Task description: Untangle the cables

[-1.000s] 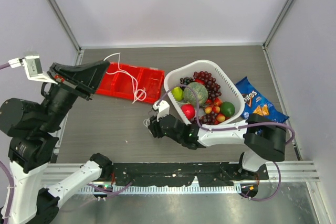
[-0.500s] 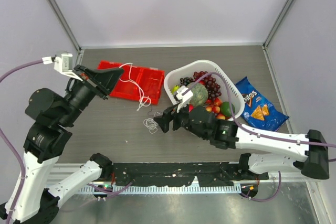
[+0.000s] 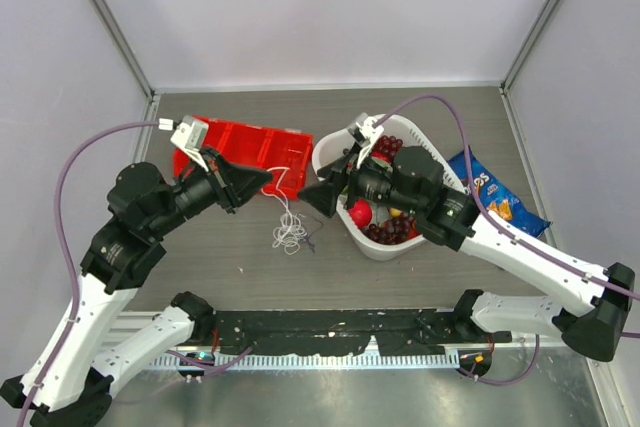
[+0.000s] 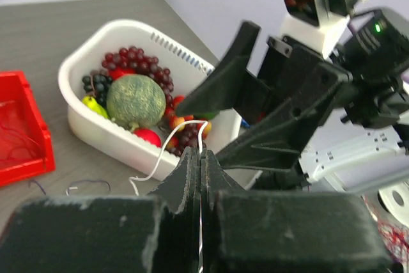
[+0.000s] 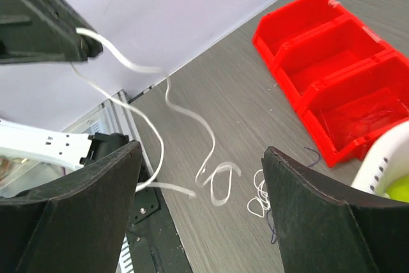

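My left gripper [image 3: 264, 178] is shut on a thin white cable [image 3: 288, 235] and holds it up in the air. The cable hangs down in loose curls [image 5: 211, 142] to a small coil [image 5: 259, 199] on the table. A purplish-grey cable [image 5: 273, 227] lies beside that coil. My right gripper [image 3: 310, 197] hovers open next to the left one, its fingers [image 5: 83, 215] wide apart either side of the dangling cable, touching nothing. In the left wrist view the white cable [image 4: 155, 169] comes out of my shut left gripper [image 4: 201, 153]. Thin red strands [image 4: 19, 140] lie in the red tray.
A red divided tray [image 3: 250, 150] sits at the back left. Under the right arm is a white basket [image 3: 383, 249] of fruit with a melon [image 4: 135, 99] and grapes. Right of it lies a blue chip bag [image 3: 488, 195]. Grey walls enclose the table.
My left gripper swung right and down toward the centre, still pinching the white cable. My right gripper opened wide and lifted back toward the basket, leaving the coil on the table.
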